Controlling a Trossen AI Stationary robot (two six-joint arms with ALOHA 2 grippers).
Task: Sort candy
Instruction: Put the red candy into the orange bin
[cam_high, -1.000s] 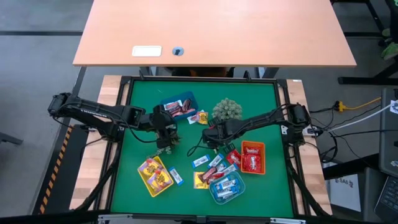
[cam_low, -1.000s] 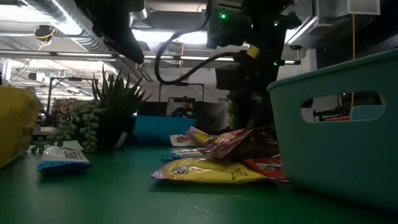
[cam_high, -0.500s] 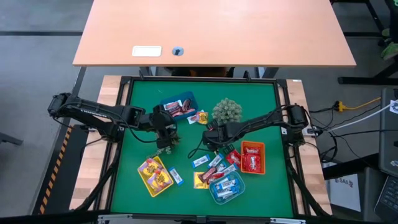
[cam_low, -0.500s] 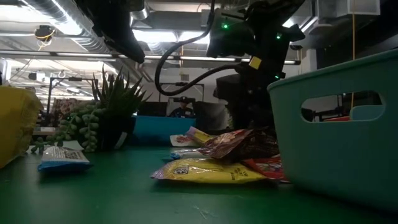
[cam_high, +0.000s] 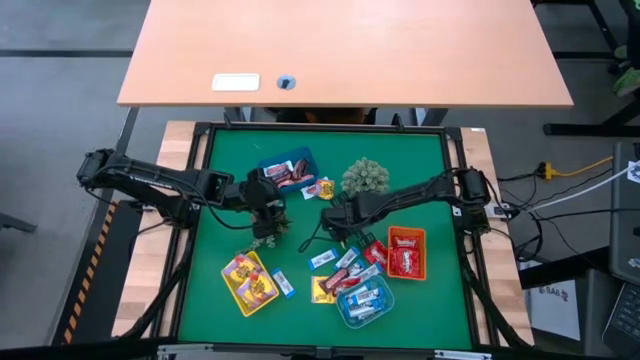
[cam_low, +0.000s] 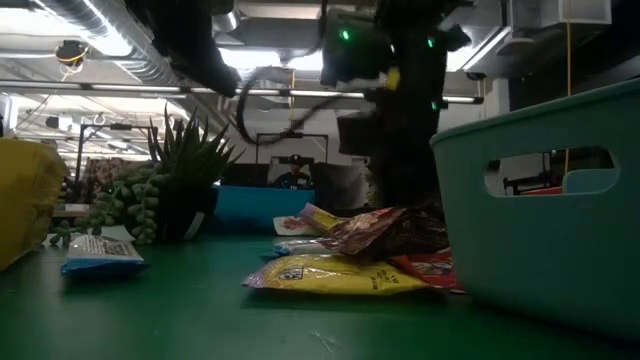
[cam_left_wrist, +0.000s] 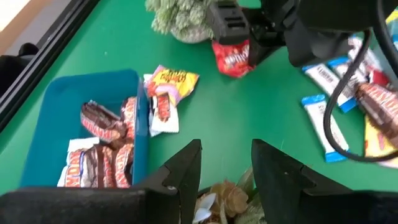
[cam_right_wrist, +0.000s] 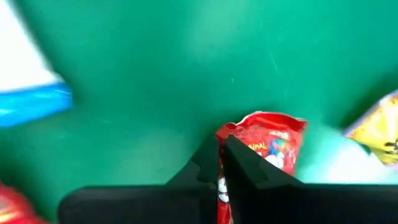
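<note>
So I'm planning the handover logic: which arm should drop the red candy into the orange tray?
The right. Its hand is already shut on the red candy, and the orange tray lies on its side of the table. The left hand is open near the blue tray.

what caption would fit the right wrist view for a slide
Right claw shut on a red candy, down at the green mat, with blue-and-white and yellow sweets nearby.

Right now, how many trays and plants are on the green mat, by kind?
Trays: 4 (blue tray, yellow tray, orange tray, teal tray)
Plants: 2 (bushy plant, small plant)
Total: 6
</note>
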